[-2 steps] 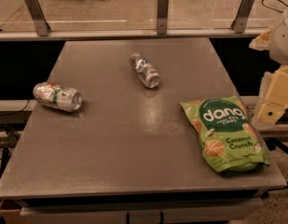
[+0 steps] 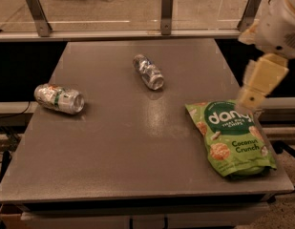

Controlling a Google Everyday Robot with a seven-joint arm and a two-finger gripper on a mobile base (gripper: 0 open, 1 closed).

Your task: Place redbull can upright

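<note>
chip bag [image 2: 235, 140] at near-right corner, touching right edge | fat can [image 2: 59, 98] on its side by left edge | end effector [image 2: 249, 97] above right edge, gripper open | redbull can [image 2: 148, 72] lying on its side mid-desk [image 2: 137, 175] toward far edge, open surface around it

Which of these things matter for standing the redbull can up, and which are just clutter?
Job: redbull can, lying on its side, centre; gripper, at the right edge, above the bag.
Lying about: fatter can with green band, left; Dang Coconut Crunch bag, right.

High camera looks down across table [image 2: 137, 142], gripper [image 2: 251, 97] at right edge.
</note>
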